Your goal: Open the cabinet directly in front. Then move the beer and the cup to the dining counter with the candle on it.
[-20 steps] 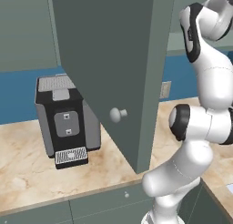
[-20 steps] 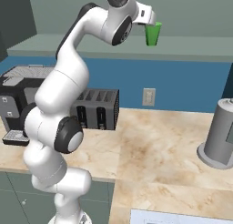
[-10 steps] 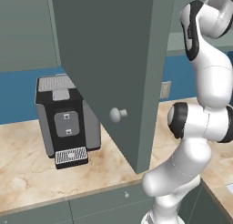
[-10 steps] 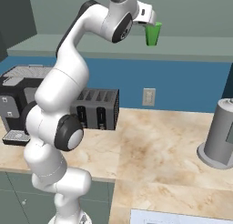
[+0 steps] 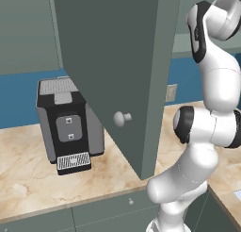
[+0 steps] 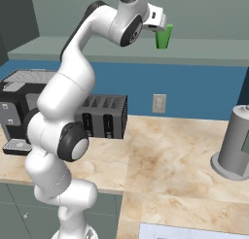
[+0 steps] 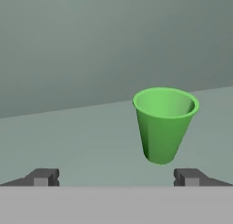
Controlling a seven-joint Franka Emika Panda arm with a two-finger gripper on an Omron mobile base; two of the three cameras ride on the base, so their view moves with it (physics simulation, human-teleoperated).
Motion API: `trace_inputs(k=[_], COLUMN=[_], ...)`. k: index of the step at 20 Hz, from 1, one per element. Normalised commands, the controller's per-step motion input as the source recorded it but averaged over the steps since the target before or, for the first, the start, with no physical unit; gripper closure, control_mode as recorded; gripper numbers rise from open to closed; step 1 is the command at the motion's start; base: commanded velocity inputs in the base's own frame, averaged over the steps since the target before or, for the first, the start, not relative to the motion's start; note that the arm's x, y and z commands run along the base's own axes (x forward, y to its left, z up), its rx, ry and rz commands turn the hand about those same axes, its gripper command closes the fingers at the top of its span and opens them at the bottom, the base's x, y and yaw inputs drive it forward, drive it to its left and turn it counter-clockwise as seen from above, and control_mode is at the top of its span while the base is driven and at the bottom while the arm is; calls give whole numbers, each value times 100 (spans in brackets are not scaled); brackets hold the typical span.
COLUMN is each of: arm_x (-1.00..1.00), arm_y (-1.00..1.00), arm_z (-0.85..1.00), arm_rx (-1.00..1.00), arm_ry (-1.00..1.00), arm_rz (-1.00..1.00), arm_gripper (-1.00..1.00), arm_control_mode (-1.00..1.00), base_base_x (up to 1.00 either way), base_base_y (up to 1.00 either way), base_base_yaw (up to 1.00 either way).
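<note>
- your tool [image 7: 116,176] is spread wide and grips nothing.
- the cup [image 7: 164,124] stands upright on the cabinet [image 5: 117,70] shelf, just ahead of your tool, nearer one fingertip.
- the cabinet door hangs open over the counter [image 5: 28,179], beside the coffee machine [image 5: 66,125].

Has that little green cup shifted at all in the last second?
No. In the right base view the cup stands upright on the cabinet shelf, at the same spot above the wall outlet as before.
</note>
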Motion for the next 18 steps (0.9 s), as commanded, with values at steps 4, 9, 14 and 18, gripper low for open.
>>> trace_inputs(k=[4, 9, 14, 18], arm_x=[0, -2, -19, 0], arm_y=[0, 0, -1, 0], arm_z=[-20, 9, 43, 5], arm_rx=[0, 0, 0, 0], arm_ry=[0, -4, -35, -9], arm_rz=[0, 0, 0, 0], arm_gripper=[-100, -100, -100, -100], arm_control_mode=[-100, -100, -100, -100], base_base_x=[0, 0, 0, 0], base_base_y=[0, 0, 0, 0], base_base_yaw=[0, 0, 0, 0])
